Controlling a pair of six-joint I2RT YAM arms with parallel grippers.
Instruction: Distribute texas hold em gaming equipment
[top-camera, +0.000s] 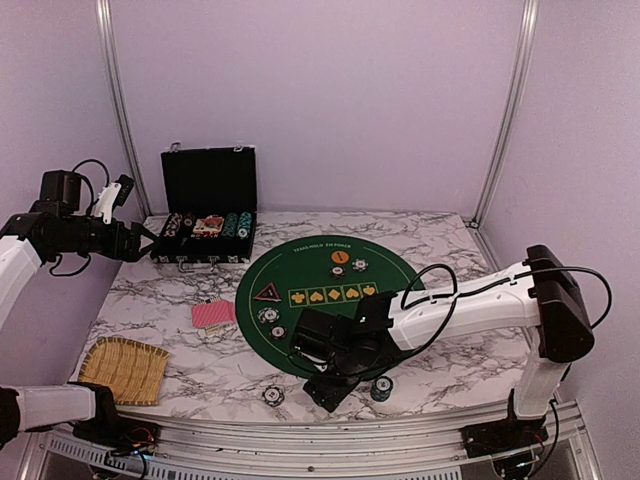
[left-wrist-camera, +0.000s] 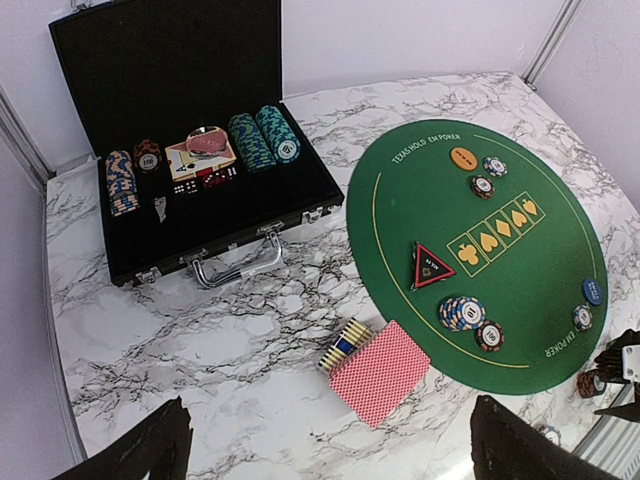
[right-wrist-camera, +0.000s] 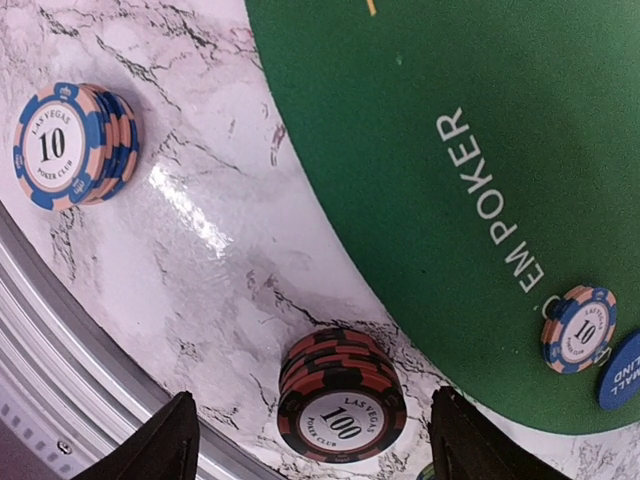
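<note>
My right gripper (right-wrist-camera: 312, 400) is open and straddles a red-and-black stack of 100 chips (right-wrist-camera: 342, 395) on the marble beside the green felt (right-wrist-camera: 480, 150); the fingers do not touch it. In the top view this gripper (top-camera: 325, 385) covers the stack. A blue 10 stack (right-wrist-camera: 72, 145) stands near the table edge. A single 10 chip (right-wrist-camera: 579, 328) and a blue button (right-wrist-camera: 622, 372) lie on the felt. My left gripper (left-wrist-camera: 330, 403) is open and empty, high over the left side of the table. An orange button (left-wrist-camera: 462, 157) and a triangular marker (left-wrist-camera: 432, 266) lie on the felt.
The open black chip case (left-wrist-camera: 200, 150) holds chips at the back left. A roll of yellow chips (left-wrist-camera: 345, 345) lies against the cards. A straw mat (top-camera: 124, 368) sits front left. A greenish chip stack (top-camera: 381, 388) stands right of my right gripper. A metal rail (right-wrist-camera: 60, 340) edges the table.
</note>
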